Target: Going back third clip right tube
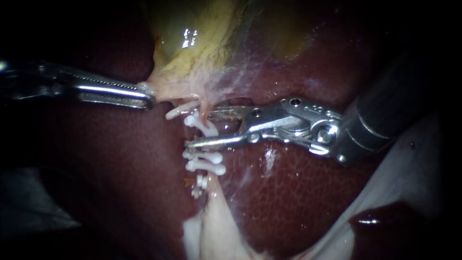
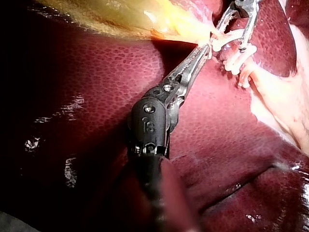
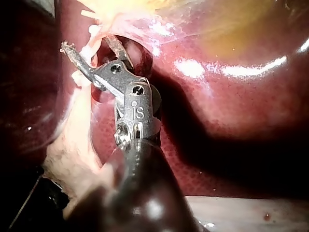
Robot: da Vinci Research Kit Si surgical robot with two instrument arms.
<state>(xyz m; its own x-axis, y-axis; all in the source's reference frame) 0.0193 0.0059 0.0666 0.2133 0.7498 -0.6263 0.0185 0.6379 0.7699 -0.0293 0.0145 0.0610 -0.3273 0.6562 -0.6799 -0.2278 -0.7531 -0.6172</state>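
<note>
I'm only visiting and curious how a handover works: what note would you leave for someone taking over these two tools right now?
Left instrument: its tool is shut on pale tissue at the lower edge of the gallbladder.
Right instrument: its tool is open, grips nothing and sits astride the tube.
The white clips sit in a row along the tube, over the liver; some lie between the open jaws and some beyond them.
Done: the clips look seated.
Left: probably draw the right one back without snagging a clip, and keep the left hold.
</note>
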